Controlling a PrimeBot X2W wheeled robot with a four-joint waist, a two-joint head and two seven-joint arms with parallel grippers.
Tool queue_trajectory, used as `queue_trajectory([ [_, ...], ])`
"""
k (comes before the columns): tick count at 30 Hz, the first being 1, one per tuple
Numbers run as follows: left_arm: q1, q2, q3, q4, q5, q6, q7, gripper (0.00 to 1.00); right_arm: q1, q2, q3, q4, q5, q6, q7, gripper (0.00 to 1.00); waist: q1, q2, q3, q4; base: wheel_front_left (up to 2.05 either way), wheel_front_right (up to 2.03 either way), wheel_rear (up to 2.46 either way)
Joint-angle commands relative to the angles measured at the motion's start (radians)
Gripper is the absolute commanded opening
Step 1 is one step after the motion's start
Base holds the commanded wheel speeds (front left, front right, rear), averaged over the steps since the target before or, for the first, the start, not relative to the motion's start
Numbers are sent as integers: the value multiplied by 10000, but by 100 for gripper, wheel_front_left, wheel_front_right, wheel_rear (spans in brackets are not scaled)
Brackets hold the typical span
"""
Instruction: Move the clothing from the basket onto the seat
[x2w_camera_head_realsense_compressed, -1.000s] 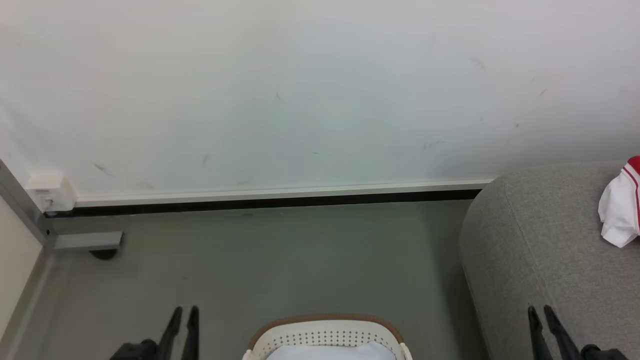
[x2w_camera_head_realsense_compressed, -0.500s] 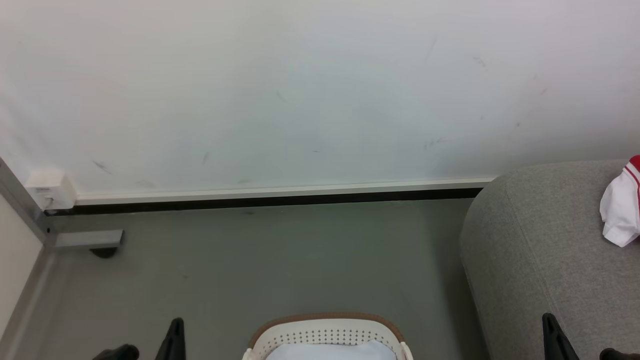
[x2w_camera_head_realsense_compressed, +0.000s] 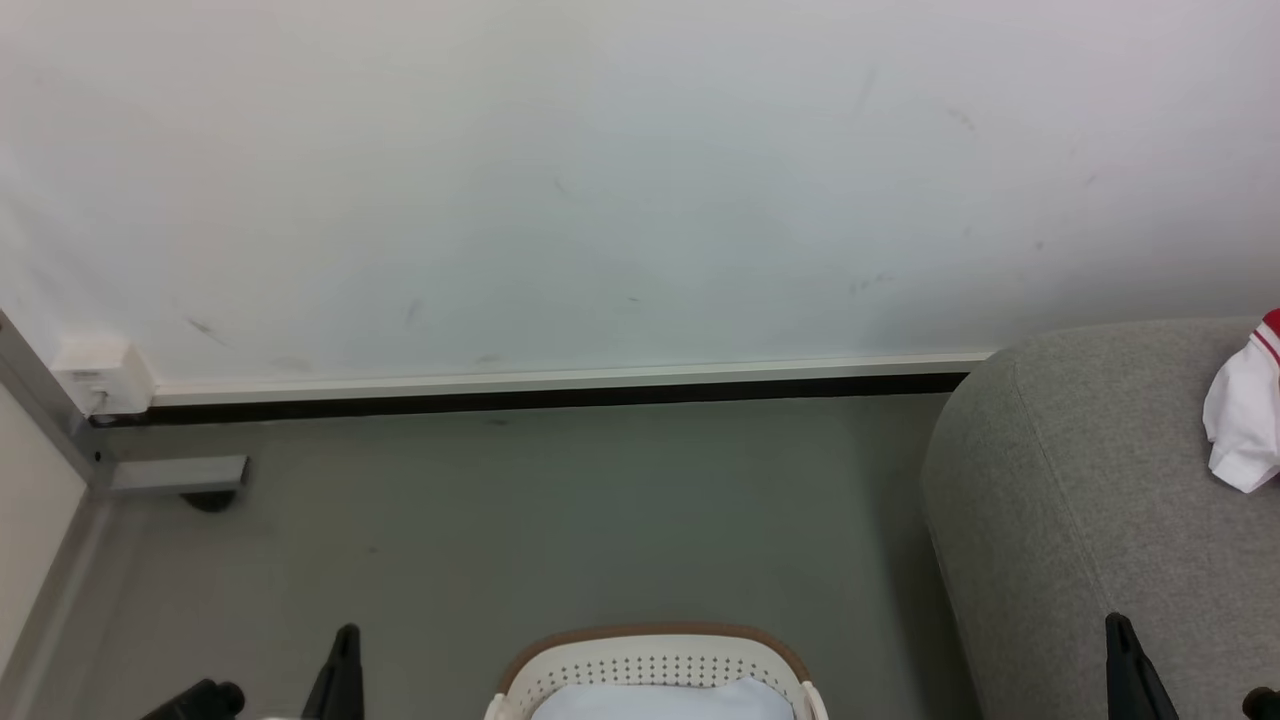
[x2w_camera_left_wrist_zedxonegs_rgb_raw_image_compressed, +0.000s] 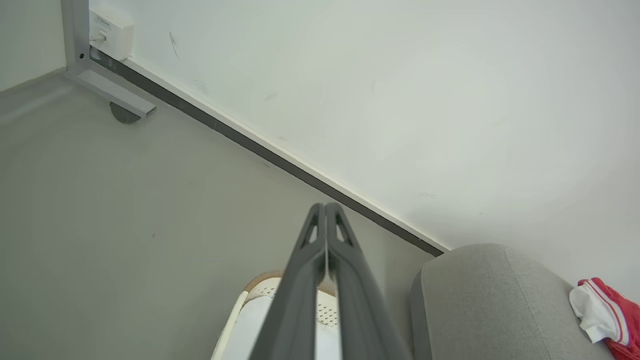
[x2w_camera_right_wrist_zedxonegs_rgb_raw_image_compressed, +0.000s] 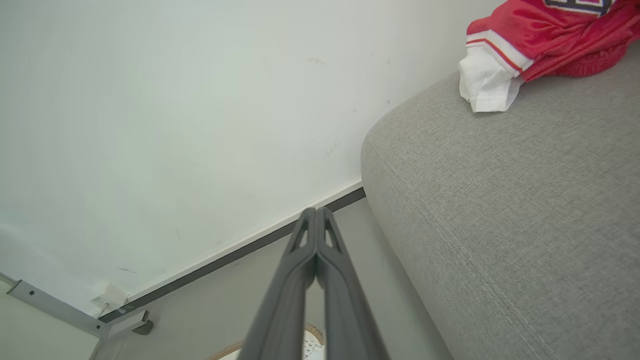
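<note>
Near: left gripper (x2w_camera_left_wrist_zedxonegs_rgb_raw_image_compressed: 324, 206) and right gripper (x2w_camera_right_wrist_zedxonegs_rgb_raw_image_compressed: 316, 210), jaws pressed together, empty. Between them oval white perforated plastic basket (x2w_camera_head_realsense_compressed: 650, 636) holds pale bluish cloth (x2w_camera_head_realsense_compressed: 660, 702). Far right: soft red-and-white garment (x2w_camera_right_wrist_zedxonegs_rgb_raw_image_compressed: 550, 35) bunched on big grey fabric seat (x2w_camera_right_wrist_zedxonegs_rgb_raw_image_compressed: 500, 225); likely light, floppy, so pinch a thick fold

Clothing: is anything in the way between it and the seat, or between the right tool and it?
Nothing visible does. The clothing already lies on the seat. Between the shut, empty right tool and it there is only open air and bare upholstery.
</note>
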Motion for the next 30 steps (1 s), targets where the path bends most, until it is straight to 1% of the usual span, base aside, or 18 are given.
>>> queue_trajectory([
  [1, -267, 43, 134, -167, -360, -79, 90, 0, -327, -103, -44, -183, 395, -5, 85, 0, -1, -1, 5, 2, 0, 0, 0],
  [14, -424, -94, 501, -220, -2049, -390, 562, 0, -492, -124, -142, -326, 2264, -8, 558, 0, -1, -1, 55, 23, 0, 0, 0],
  [15, -424, -94, 501, -220, -2049, -390, 562, 0, -492, -124, -142, -326, 2264, -8, 558, 0, -1, -1, 55, 23, 0, 0, 0],
  [30, -579, -229, 878, -266, -3755, -704, 1037, 0, -651, -147, -245, -452, 4134, -11, 1040, 0, -1, -1, 112, 47, 0, 0, 0],
])
